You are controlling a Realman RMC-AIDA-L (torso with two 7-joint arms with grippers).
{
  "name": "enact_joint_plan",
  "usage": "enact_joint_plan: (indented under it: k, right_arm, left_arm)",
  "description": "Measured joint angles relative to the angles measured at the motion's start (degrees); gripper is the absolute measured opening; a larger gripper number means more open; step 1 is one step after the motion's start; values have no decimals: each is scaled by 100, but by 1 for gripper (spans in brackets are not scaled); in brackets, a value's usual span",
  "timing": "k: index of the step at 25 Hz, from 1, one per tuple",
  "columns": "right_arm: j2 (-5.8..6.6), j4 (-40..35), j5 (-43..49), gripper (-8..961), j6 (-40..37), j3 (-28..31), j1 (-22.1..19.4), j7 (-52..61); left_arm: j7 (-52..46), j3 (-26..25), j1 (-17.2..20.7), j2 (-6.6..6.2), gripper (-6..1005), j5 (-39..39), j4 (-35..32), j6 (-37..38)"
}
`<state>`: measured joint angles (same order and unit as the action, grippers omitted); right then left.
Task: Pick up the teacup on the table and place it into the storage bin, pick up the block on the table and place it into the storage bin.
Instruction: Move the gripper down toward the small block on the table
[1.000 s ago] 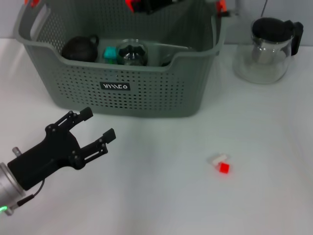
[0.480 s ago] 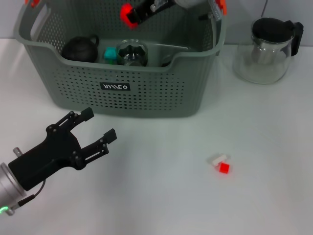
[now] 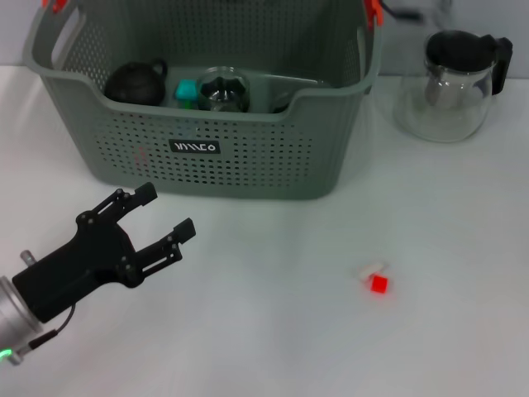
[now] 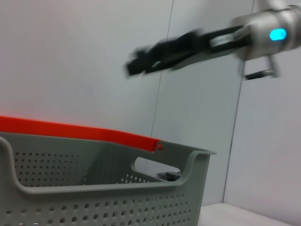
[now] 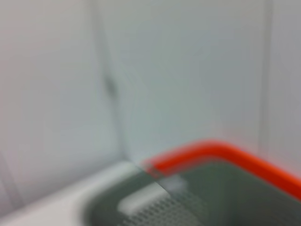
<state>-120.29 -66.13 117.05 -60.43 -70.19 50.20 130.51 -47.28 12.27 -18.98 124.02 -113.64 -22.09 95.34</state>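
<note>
The block [image 3: 374,280], a small red and white piece, lies on the white table right of centre. The storage bin [image 3: 248,157] stands at the back of the table. Inside it, a clear glass teacup [image 3: 223,89] sits next to a dark round pot [image 3: 135,81] and a teal piece [image 3: 186,89]. My left gripper [image 3: 165,211] hovers open and empty over the table's front left, just before the bin. The right arm is out of the head view. In the left wrist view my right gripper [image 4: 134,66] shows as a dark blur high above the bin's rim [image 4: 108,186].
A glass teapot [image 3: 455,83] with a black lid and handle stands on the table right of the bin. The bin's grey corner and orange handle show in the lower right of the right wrist view. A white wall lies behind.
The right gripper, which hung over the bin's back edge, has risen out of the head view. The left gripper and the block have not moved.
</note>
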Motion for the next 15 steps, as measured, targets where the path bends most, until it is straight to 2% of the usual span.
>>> enact_joint_plan:
  k: [4,7,11,15]
  right_arm:
    - [43,-977,-1154,662,-1183,107,-1397,-973]
    - [114,-1402,-1101,716,-2256,519,-2160,-1103]
    - [282,-1809,-456,777,-4064,1339,-2470,-784]
    - [304,-2141,736,763,-5184,1820,-2338,-34]
  left_arm:
    - [0,-24,-18,-10,843,0,-17,-52]
    - [0,-46,-26,-12,843,0,-34,-54]
    - [0,-64,-37,-20,843,0,-42,-63]
    - [0,-68,-51,-29,843,0,-41,-67]
